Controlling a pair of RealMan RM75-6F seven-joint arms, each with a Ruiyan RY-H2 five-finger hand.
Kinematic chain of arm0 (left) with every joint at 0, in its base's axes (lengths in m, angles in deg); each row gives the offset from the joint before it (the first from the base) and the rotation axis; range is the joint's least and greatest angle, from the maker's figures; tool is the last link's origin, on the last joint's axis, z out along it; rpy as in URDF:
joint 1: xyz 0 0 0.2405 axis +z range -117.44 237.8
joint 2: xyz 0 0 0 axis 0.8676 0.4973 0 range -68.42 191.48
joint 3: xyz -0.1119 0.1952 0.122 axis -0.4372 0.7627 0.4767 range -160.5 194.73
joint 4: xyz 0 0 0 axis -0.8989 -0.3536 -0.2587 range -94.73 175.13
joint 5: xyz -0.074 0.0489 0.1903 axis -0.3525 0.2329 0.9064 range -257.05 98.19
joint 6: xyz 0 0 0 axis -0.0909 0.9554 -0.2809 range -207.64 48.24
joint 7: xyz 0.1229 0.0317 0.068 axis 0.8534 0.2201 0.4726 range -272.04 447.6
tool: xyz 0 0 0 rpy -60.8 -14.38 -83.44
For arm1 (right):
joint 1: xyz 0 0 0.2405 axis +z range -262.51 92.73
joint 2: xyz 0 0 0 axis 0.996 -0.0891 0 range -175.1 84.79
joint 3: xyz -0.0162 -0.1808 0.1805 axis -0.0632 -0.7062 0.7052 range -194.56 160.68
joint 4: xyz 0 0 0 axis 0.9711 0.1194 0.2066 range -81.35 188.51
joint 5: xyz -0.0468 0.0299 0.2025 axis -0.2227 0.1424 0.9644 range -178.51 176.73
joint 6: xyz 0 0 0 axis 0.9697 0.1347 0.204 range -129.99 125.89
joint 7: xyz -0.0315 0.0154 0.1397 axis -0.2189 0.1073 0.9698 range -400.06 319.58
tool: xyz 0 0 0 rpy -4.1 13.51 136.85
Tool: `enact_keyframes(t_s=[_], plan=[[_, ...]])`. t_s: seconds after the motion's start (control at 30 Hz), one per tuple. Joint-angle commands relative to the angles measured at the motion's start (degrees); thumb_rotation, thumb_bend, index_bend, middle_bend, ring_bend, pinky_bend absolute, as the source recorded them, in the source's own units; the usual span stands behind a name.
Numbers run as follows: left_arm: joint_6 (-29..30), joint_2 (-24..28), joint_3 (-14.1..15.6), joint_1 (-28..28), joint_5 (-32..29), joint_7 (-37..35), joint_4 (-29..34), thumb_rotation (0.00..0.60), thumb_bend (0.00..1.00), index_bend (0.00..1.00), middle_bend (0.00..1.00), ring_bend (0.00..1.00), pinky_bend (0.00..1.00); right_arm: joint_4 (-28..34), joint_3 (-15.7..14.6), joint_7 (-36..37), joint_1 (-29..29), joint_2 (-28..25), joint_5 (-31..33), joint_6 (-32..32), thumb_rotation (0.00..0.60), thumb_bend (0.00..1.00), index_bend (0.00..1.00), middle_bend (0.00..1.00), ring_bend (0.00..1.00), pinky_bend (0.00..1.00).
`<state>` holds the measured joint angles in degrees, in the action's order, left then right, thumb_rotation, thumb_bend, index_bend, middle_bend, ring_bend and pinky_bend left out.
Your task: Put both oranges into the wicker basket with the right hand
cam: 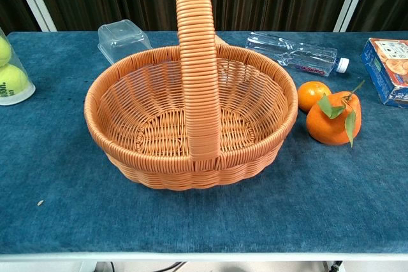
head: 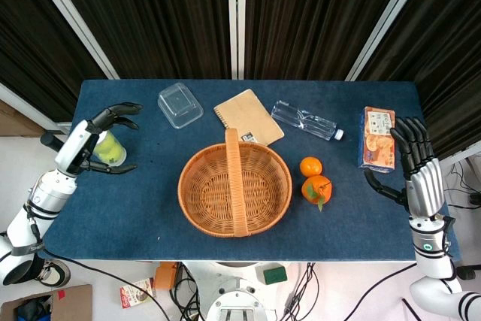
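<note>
The wicker basket (head: pixel 203 186) (cam: pixel 137 116) stands empty in the middle of the blue table, its handle running front to back. Two oranges lie just right of it: a small one (head: pixel 310 166) (cam: pixel 313 94) and, nearer the front, a bigger one with green leaves (head: pixel 316 189) (cam: pixel 333 119). My right hand (head: pixel 418 167) hovers at the table's right edge, fingers spread and holding nothing, well right of the oranges. My left hand (head: pixel 94 140) is at the left edge, fingers spread around a clear tube of tennis balls (head: pixel 110 148) (cam: pixel 11 74); contact is unclear.
Along the back lie a clear plastic box (head: pixel 179 104) (cam: pixel 123 37), a tan notebook (head: pixel 248 116) and a water bottle (head: pixel 304 120) (cam: pixel 295 55). An orange-printed carton (head: pixel 377 137) (cam: pixel 387 68) lies at the right, just left of my right hand.
</note>
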<state>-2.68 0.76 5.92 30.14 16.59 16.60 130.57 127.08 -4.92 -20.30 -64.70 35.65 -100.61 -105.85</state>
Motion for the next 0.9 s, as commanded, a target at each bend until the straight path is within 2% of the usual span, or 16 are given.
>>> enact_keyframes(t_s=[0.03, 0.4, 0.5, 0.6, 0.7, 0.8, 0.9], plan=[[-0.3, -0.3, 0.7, -0.7, -0.2, 1.8, -0.4, 0.6, 0.09, 0.22, 0.19, 0.19, 0.34, -1.4, -0.5, 0.8, 0.7, 1.0, 0.1, 0.9, 0.6, 0.31, 0.0, 0.0, 0.0, 0.0], [0.4, -0.5, 2.5, -1.2, 0.0, 2.3, -0.7, 0.6, 0.09, 0.24, 0.19, 0.19, 0.34, -3.4, -1.4, 1.4, 0.5, 1.2, 0.6, 1.0, 0.6, 0.31, 0.0, 0.0, 0.0, 0.0], [0.7, -0.4, 2.8, -1.2, 0.1, 2.5, -0.6, 0.6, 0.09, 0.25, 0.19, 0.19, 0.34, -3.0, -2.7, 0.5, 0.2, 0.5, 0.8, 2.7, 0.6, 0.31, 0.0, 0.0, 0.0, 0.0], [1.2, -0.1, 3.2, -1.1, 0.3, 2.8, -0.4, 0.6, 0.09, 0.25, 0.19, 0.19, 0.34, -1.1, -5.6, -2.7, -0.2, -1.9, 1.1, 7.7, 0.6, 0.3, 0.0, 0.01, 0.0, 0.0], [1.8, 0.0, 3.9, -0.8, 0.8, 3.5, -0.6, 0.6, 0.09, 0.25, 0.19, 0.19, 0.34, 3.0, -9.6, -9.1, -0.6, -6.4, 3.1, 16.9, 0.6, 0.26, 0.0, 0.02, 0.0, 0.0], [1.8, 0.1, 4.8, -0.6, 1.3, 3.9, -1.2, 0.6, 0.09, 0.25, 0.19, 0.19, 0.34, 4.9, -10.5, -15.3, -1.3, -7.4, 7.0, 22.4, 0.6, 0.22, 0.0, 0.0, 0.0, 0.0], [1.4, -0.2, 5.6, -0.5, 1.1, 4.2, -1.9, 0.6, 0.09, 0.25, 0.19, 0.19, 0.34, 6.2, -11.4, -14.8, -1.2, -7.5, 11.4, 28.8, 0.6, 0.22, 0.0, 0.0, 0.0, 0.0]])
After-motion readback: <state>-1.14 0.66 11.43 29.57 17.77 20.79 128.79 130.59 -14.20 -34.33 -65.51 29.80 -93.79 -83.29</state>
